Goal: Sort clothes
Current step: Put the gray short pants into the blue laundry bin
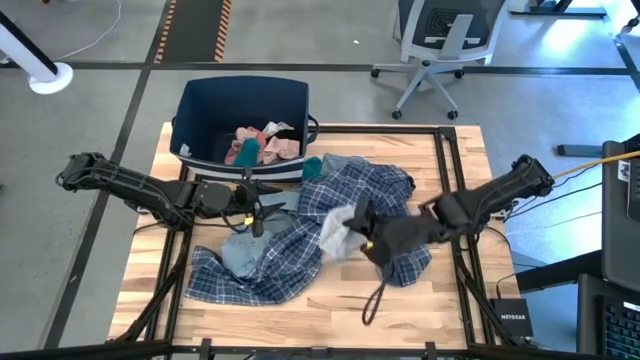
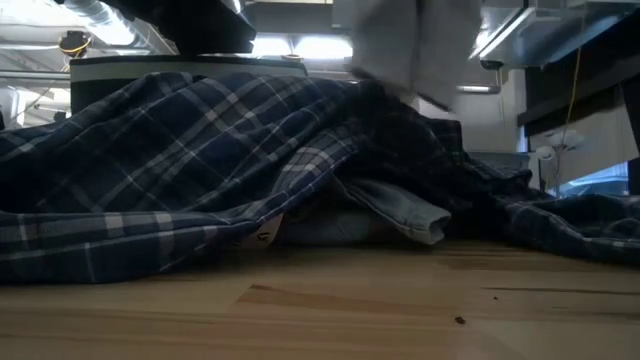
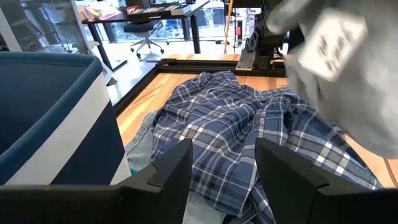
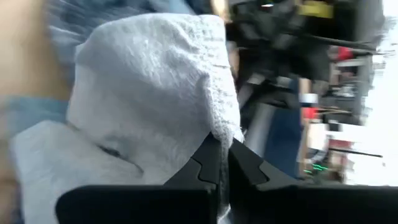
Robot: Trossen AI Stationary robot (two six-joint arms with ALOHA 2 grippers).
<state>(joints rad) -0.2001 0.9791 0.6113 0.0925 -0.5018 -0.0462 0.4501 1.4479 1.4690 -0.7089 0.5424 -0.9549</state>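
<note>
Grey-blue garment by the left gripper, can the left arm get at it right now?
Probably yes: the left gripper is open above the grey-blue garment, which lies partly exposed beside the plaid shirt.

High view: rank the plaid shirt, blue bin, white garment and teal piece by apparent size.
1. plaid shirt
2. blue bin
3. white garment, held by the right gripper
4. teal piece, mostly hidden

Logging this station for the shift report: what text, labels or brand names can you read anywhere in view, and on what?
"NETGEAR": on the small black box at the table's right front corner, high view; small, only just legible.
Tag on the white garment, left wrist view: dark print, too blurred to read.
Tag under the plaid shirt, low view: unreadable.
</note>
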